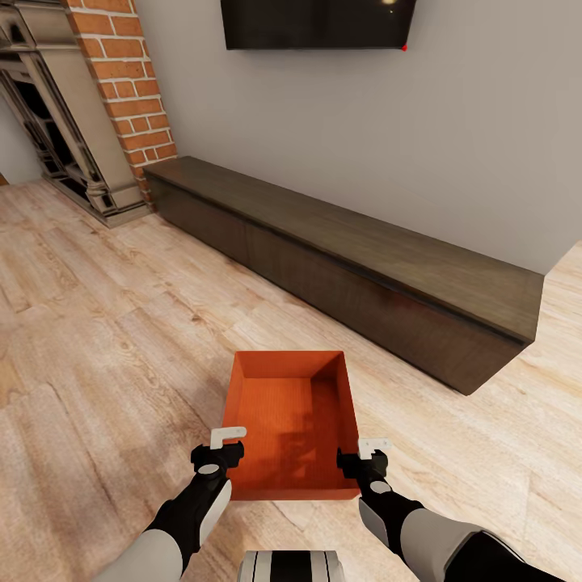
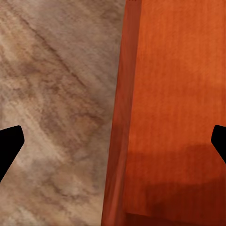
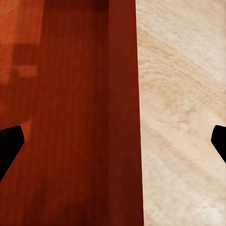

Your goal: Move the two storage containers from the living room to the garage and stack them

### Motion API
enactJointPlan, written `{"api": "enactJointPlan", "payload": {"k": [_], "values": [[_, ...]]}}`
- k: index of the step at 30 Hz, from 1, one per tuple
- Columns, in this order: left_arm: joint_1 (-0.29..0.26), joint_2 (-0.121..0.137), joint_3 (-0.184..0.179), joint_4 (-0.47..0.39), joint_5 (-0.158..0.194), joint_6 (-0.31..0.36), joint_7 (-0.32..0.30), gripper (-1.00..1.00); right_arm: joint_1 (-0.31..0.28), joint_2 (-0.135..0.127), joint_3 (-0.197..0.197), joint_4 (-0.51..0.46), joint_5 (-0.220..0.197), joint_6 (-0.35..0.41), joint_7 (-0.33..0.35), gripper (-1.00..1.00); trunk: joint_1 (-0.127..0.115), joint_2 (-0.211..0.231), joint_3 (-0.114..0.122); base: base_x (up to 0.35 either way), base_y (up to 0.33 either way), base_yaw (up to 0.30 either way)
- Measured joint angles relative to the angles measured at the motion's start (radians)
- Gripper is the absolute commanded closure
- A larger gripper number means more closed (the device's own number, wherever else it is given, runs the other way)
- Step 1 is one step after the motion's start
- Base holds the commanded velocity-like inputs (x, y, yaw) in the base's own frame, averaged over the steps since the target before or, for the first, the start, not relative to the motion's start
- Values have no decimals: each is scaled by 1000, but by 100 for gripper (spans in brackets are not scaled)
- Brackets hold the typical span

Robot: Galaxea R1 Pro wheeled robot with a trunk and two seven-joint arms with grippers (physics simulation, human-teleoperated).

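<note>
I am in the living room, on its light wood plank floor. One orange-red open-topped storage container rests on the planks just ahead of me. My left gripper is open over the container's left wall, one finger on each side of it. My right gripper is open in the same way over the right wall. In both wrist views the dark fingertips stand far apart and grip nothing. The garage is out of view.
A long dark low cabinet runs along the grey wall behind the container. The brick fireplace stands at the far left, and a black TV hangs above the cabinet. Wood flooring spreads to the left and right.
</note>
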Motion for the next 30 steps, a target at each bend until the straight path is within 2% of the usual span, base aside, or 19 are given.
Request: {"api": "enactJointPlan", "payload": {"k": [21, 23, 26, 30], "values": [[0, 1, 1, 0, -1, 0, 2, -100, 0, 0, 1, 0, 2, 0, -1, -100, 0, 0, 0, 0, 0, 0], [0, 0, 1, 0, -1, 1, 13, -100, 0, 0, 0, 0, 2, 0, -1, -100, 0, 0, 0, 0, 0, 0], [0, 0, 1, 0, -1, -1, 72, -100, 0, 2, 0, 0, 2, -3, -1, -100, 0, 0, 0, 0, 0, 0], [0, 0, 0, 0, 0, 0, 99, -100, 0, 3, 0, 0, 1, -17, -1, -100, 0, 0, 0, 0, 0, 0]]}}
